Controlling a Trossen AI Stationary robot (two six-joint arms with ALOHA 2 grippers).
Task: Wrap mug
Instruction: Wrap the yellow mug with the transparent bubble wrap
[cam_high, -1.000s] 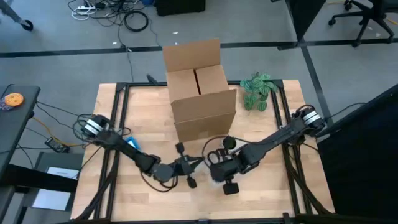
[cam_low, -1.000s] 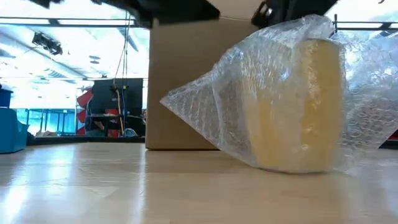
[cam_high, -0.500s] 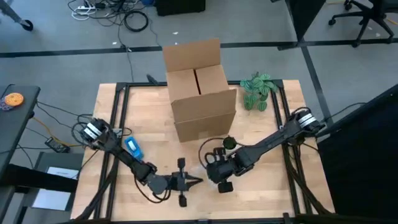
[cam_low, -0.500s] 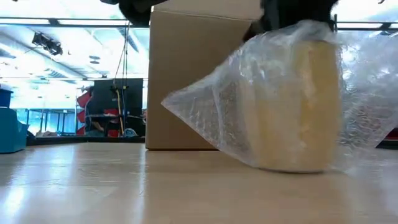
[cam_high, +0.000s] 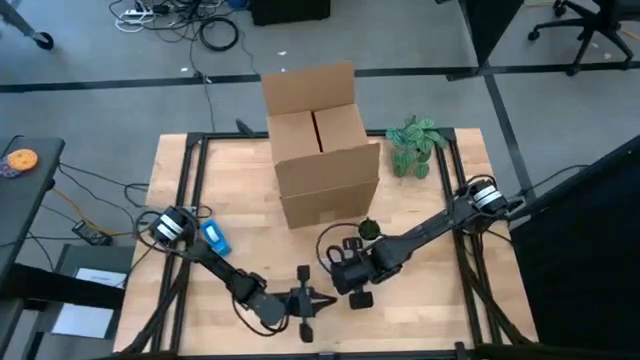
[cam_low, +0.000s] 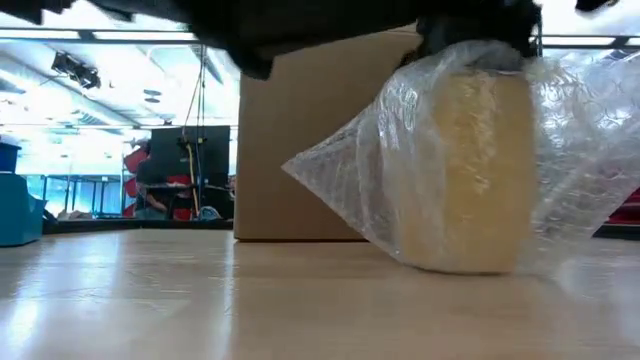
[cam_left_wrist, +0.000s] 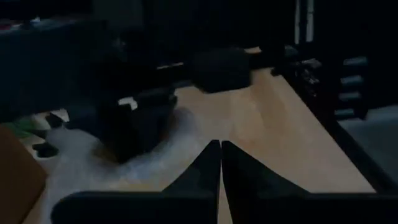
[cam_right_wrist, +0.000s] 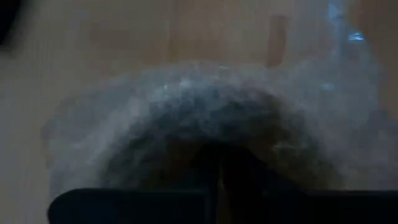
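A pale yellow mug (cam_low: 470, 170) stands upright on the table, covered in clear bubble wrap (cam_low: 350, 170) whose loose corner juts out to the side. My right gripper (cam_high: 350, 275) is above the mug, shut, with its fingers (cam_right_wrist: 219, 168) down in the wrap over the mug's top. My left gripper (cam_high: 312, 300) is near the table's front edge, just left of the mug. It is shut on nothing (cam_left_wrist: 221, 165) and points at the wrap (cam_left_wrist: 93, 168). My right gripper presses its shut fingers from above, pointing down, into the bubble wrap over the mug's mouth (cam_right_wrist: 205, 118). The wrap sinks into a dark hollow around the fingertips. The mug stays upright with its base on the table (cam_low: 470, 262).
An open cardboard box (cam_high: 322, 140) stands behind the mug at the table's middle far side. A green plant (cam_high: 415, 145) is at the far right. A blue thing (cam_high: 213, 236) lies by the left arm. Bare wood lies to the left and right of the grippers.
My left gripper has drawn back from the wrapped mug toward the table's near edge and stays shut. My right gripper has shifted a little toward the table's left with the mug, and the wrap's loose corner has been pulled in closer to the mug.
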